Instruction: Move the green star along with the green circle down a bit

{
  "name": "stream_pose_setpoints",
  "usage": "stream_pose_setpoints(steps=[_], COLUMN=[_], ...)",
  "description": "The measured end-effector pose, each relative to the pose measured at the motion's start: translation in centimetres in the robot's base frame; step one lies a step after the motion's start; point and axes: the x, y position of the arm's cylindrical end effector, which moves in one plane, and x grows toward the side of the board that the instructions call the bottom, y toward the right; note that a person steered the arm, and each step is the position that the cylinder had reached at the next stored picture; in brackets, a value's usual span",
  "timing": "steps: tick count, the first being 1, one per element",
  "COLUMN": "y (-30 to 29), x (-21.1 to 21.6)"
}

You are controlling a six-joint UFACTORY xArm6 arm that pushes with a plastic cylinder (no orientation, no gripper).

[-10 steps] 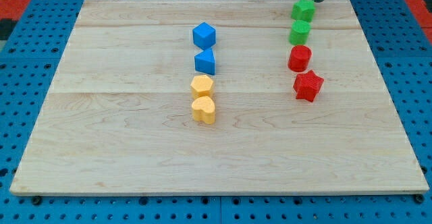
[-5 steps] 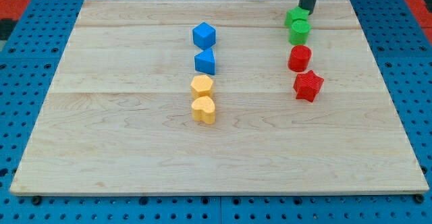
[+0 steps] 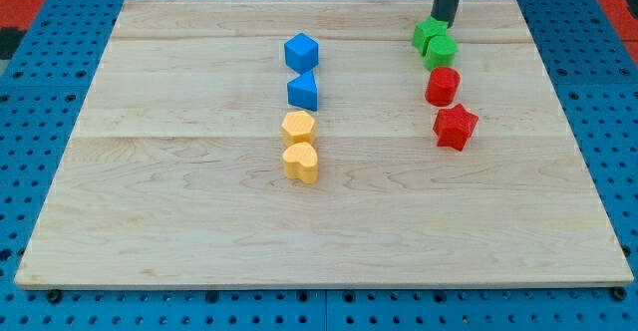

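So my tip (image 3: 443, 23) is down on the bench (image 3: 199, 221), pressed right against the top edge of the green star (image 3: 430, 34). No fingers on this rig, just a plain rod, so it has hold of nothing. Just below the tip, the green star touches the green circle (image 3: 442, 52), which sits right above the red cylinder (image 3: 443, 86). Further below is the red star (image 3: 456, 127). Well off to the left in the picture are two blue blocks (image 3: 301, 51) and two yellow ones (image 3: 298, 128).

red cylinder (image 3: 443, 86) sits just below the green circle (image 3: 441, 52).
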Motion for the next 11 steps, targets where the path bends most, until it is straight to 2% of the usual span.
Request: stream_pose_setpoints(steps=[10, 11], y=[-0.8, -4.3], x=[0.1, 2.0])
